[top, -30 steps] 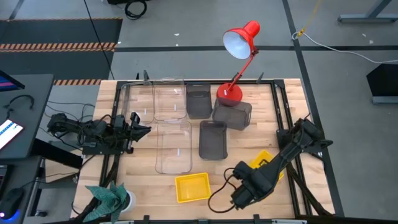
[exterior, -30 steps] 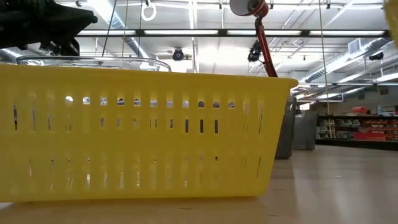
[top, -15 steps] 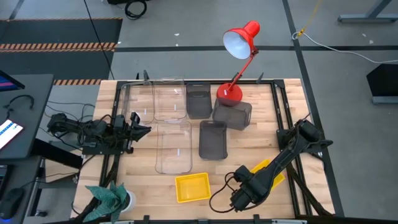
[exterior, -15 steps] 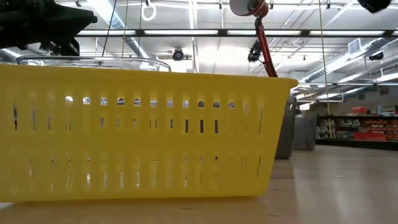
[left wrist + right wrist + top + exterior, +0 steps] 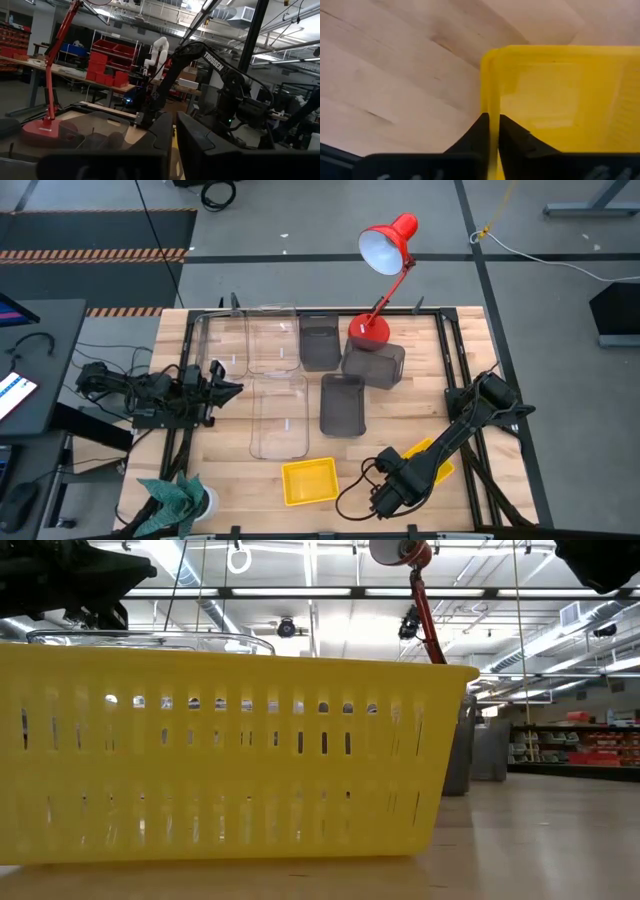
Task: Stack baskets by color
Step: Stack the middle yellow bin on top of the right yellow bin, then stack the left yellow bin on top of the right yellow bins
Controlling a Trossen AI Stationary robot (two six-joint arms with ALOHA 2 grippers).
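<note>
Wooden table (image 5: pixel 230 470) in a workshop. Left gripper (image 5: pixel 222 377) waits pressed together at the left edge, clear bins just beside it. Yellow bin (image 5: pixel 310 481) sits free, left of the right gripper (image 5: pixel 492 131), which pinches a second yellow bin (image 5: pixel 560 95) by its rim; it is down on the table, release it here.
</note>
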